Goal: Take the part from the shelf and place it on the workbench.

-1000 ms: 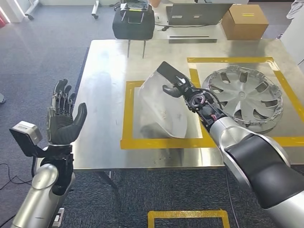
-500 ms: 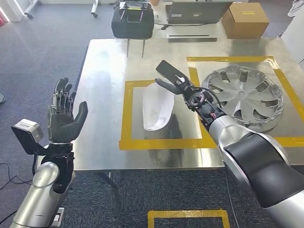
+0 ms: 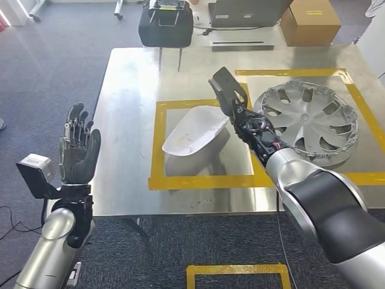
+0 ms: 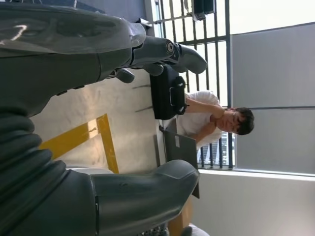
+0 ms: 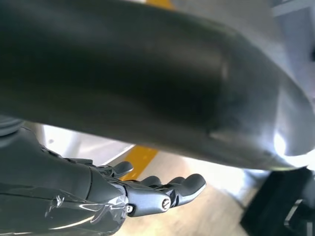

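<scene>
The white curved part (image 3: 193, 131) lies flat on the steel workbench (image 3: 132, 90), inside the yellow taped square (image 3: 156, 144). My right hand (image 3: 229, 93) hovers just past the part's far right end, open and holding nothing; in the right wrist view its fingers (image 5: 163, 194) are stretched out, apart from the thumb. Off the table's left side my left hand (image 3: 78, 147) is raised with the fingers up, open and empty. The left wrist view has its fingers (image 4: 159, 49) stretched out and the thumb (image 4: 141, 196) held apart.
A silver hubcap (image 3: 306, 120) lies in the taped square to the right. Beyond the far edge stand a black case (image 3: 165, 24), a laptop (image 3: 245, 12) and a cardboard box (image 3: 310, 23). A person (image 4: 208, 118) sits behind the table.
The part has gone from tilted in my right hand to lying flat on the workbench. My right hand let go of it and rose away to the right. The left thumb drew in slightly.
</scene>
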`<state>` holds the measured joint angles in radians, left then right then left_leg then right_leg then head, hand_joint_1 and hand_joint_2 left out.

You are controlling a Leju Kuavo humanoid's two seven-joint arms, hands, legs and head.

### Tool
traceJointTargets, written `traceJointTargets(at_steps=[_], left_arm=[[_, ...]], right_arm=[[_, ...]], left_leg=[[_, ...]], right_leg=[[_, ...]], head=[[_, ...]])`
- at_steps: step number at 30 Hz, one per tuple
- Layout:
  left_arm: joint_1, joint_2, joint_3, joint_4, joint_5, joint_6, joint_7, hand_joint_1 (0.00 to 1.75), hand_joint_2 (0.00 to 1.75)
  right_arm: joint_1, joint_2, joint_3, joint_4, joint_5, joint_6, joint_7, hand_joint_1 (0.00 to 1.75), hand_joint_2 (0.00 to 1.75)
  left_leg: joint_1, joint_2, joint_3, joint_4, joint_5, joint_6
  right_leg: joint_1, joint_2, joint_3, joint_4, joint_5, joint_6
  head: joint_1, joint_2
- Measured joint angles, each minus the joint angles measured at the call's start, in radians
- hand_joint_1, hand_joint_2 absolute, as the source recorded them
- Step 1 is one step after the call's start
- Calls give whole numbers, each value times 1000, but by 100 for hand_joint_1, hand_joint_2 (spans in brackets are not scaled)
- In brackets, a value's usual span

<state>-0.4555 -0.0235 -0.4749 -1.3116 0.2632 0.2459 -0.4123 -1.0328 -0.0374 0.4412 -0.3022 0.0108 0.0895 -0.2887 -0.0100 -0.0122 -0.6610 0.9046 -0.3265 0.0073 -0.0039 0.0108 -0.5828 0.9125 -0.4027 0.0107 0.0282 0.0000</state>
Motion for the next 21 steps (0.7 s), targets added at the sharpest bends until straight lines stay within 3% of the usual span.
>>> traceJointTargets(at_steps=[5, 10, 15, 21], left_arm=[[9, 8, 0, -2, -26, 16, 11, 0, 0], [33, 20, 2, -17, -47, 29, 28, 0, 0], [65, 36, 20, -39, -56, 35, 41, 0, 0], [78, 47, 31, -54, -60, 43, 48, 0, 0]], right_arm=[[39, 22, -57, -55, -160, 73, -57, 0, 0], [179, 29, -77, -276, -337, 43, 48, 0, 0], [379, 28, -73, -591, -346, -68, 143, 0, 0], [477, 26, -63, -792, -347, -79, 154, 0, 0]], left_leg=[[0, 0, -1, -2, 3, -2], [2, -1, 1, -3, 4, -3], [5, -1, 1, -3, 4, -4], [0, 0, 1, 9, -8, 6]], right_leg=[[1, -2, -1, 0, 2, -3], [2, -2, 0, 0, 2, -4], [2, -2, 0, 0, 3, -4], [1, 0, 5, 1, -3, 1]], head=[[-1, 0], [-1, 0], [-2, 0], [-4, 0]])
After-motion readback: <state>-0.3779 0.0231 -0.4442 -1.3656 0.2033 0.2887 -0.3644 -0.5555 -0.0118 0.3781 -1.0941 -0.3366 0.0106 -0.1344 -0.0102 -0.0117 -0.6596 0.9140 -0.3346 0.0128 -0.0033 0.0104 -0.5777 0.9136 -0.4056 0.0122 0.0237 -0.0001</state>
